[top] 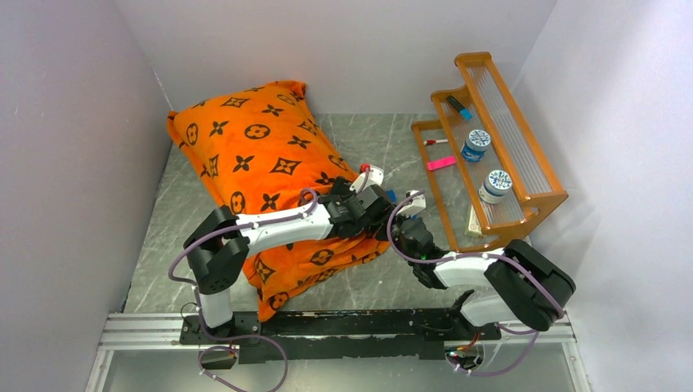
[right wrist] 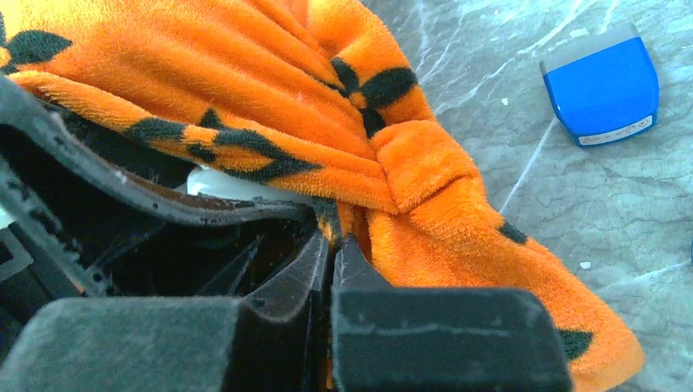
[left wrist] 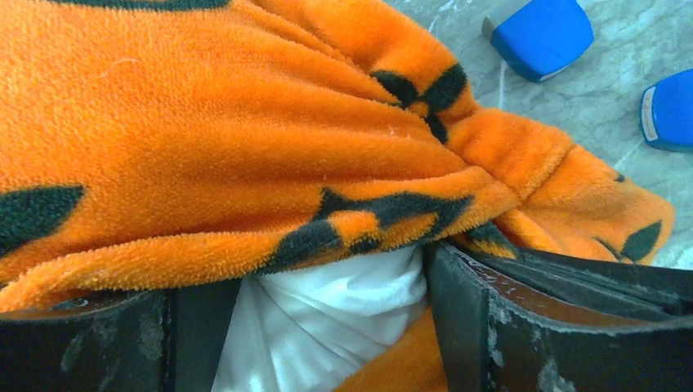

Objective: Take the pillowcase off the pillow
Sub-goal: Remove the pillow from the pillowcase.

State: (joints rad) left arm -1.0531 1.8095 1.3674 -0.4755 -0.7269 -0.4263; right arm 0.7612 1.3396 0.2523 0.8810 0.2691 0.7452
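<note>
While the bright orange monogrammed fleece pillowcase (top: 261,155) covers nearly all the plump white pillow (left wrist: 327,318) on the grey marbled table (top: 368,139), it's early peeling. The right gripper (right wrist: 331,245) is pinched on the hem and the left gripper (top: 374,204) is spread wide around exposed pillow. Next, I'd guess: clamp pillow, pull hem away.

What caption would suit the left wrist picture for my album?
Open left gripper framing the white pillow that peeks out beneath the orange pillowcase.

1. The right gripper's (right wrist: 331,245) black fingers, pressed together, pinch a fold of the bright orange plush pillowcase (right wrist: 245,73) with black motifs.
2. A sliver of plain white pillow (right wrist: 216,184) shows under its hem.
3. A blue rectangular block (right wrist: 603,86) lies apart on the grey marbled table (right wrist: 564,220).
</note>
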